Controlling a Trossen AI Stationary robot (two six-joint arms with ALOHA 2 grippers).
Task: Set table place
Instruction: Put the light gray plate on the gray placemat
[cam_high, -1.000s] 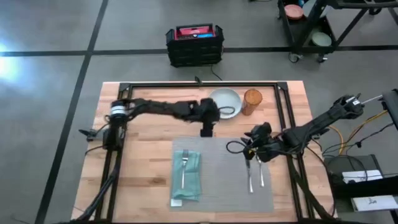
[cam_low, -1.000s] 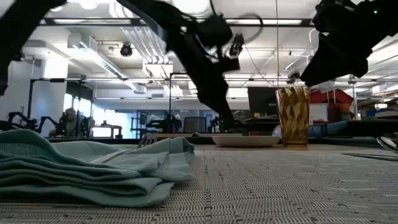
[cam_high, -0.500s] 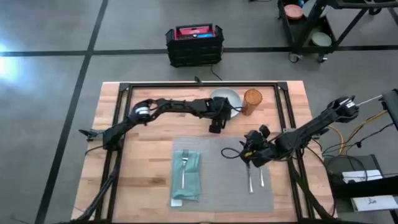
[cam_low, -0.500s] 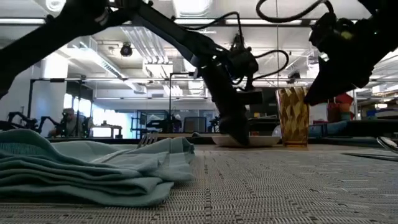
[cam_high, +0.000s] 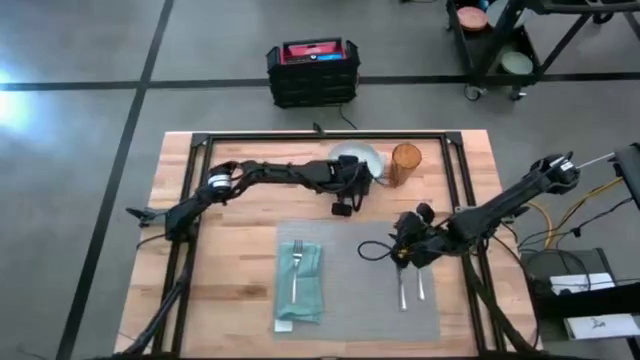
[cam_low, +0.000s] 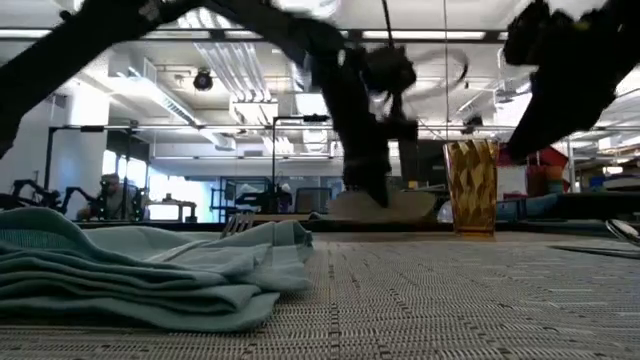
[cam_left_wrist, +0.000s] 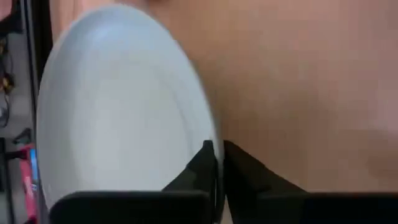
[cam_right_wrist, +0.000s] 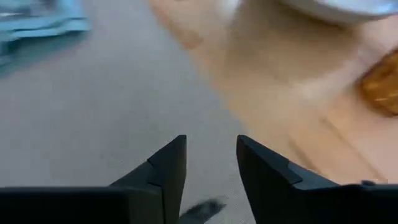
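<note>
Grey concrete floor surrounds the light wooden table (cam_high: 230, 290), which fills the lower middle of the high view under a black frame. On it a grey woven placemat (cam_high: 350, 285) lies at the lower centre, with a teal napkin (cam_high: 300, 285) on its left part and a silver fork (cam_high: 296, 270) resting on the napkin; two more pieces of cutlery (cam_high: 409, 288) lie side by side on its right part, too small to tell apart. Above the placemat, the left gripper (cam_high: 352, 185) reaches in from the left and has its fingers pinched on the rim of the pale round plate (cam_high: 357, 158), which looks tilted in the low view. Just right of the plate stands the amber glass (cam_high: 405, 164). The right gripper (cam_high: 405, 245) hovers over the placemat's right part, above the cutlery, fingers apart and holding nothing. A black crate (cam_high: 313, 72) sits on the floor at upper centre.
</note>
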